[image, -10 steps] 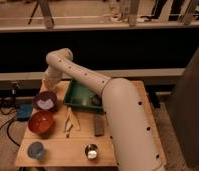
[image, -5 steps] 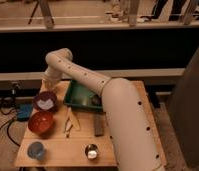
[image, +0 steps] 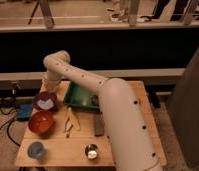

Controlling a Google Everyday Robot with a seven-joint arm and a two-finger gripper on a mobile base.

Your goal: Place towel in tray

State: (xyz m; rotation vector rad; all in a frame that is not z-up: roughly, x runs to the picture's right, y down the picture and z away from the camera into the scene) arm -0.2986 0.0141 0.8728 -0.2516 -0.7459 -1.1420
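A slight downward displacement is being registered over the last second: the gripper (image: 46,89) is being held just above the purple bowl (image: 36,97) at the left of the worktop (image: 58,148), and whether it is spread or pinching anything cannot be told. The towel (image: 43,104) is apparently lying inside that bowl, beside the tray (image: 79,98), so the transfer is being judged as not yet begun.

Slight move down: hand (image: 47,87) still over purple bowl (image: 37,98).
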